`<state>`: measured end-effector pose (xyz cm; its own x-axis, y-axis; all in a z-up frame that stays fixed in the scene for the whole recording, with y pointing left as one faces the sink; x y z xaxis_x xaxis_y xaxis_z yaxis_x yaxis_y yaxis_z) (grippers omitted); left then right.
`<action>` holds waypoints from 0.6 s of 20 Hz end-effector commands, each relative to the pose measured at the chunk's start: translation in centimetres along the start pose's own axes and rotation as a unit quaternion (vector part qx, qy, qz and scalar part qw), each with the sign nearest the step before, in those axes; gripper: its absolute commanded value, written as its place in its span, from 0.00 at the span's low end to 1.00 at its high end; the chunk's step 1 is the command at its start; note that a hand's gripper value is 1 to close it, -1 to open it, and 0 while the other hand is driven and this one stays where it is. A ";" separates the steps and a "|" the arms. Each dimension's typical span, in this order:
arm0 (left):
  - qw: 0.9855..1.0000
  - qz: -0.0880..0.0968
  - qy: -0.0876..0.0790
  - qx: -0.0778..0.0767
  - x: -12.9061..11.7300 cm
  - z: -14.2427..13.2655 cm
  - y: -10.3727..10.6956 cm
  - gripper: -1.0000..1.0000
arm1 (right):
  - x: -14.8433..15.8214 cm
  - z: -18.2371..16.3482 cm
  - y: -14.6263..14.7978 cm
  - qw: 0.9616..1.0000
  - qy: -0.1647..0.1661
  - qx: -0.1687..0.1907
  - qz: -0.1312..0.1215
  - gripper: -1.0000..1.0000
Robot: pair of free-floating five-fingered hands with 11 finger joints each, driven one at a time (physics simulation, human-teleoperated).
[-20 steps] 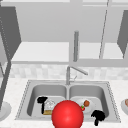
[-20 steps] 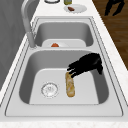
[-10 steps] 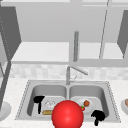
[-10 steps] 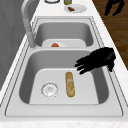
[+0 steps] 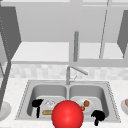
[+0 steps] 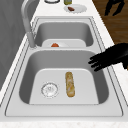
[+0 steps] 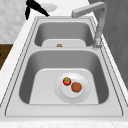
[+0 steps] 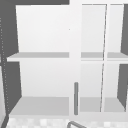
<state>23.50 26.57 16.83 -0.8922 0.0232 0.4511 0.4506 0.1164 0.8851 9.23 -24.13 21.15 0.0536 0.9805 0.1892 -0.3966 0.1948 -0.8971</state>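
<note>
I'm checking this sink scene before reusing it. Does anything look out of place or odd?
Yes: a bread roll lies bare on the left basin floor beside the drain, and a big red ball shows in the front view only. The left hand hovers open above the basin's near rim.

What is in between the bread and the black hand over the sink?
Nothing. In the left side view the left hand hangs above the basin's near rim, and only bare sink floor lies between it and the bread.
</note>
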 end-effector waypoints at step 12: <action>1.000 0.001 0.005 -0.006 6.0 -3.1 -3.6 0.00 | 0.0 0.0 0.0 1.000 0.000 0.000 0.000 0.50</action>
<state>17.93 23.97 17.59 -0.8949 0.0162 0.4460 0.4450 0.1099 0.8888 9.23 -24.13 21.15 0.0536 0.9805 0.1892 -0.3966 0.1948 -0.8971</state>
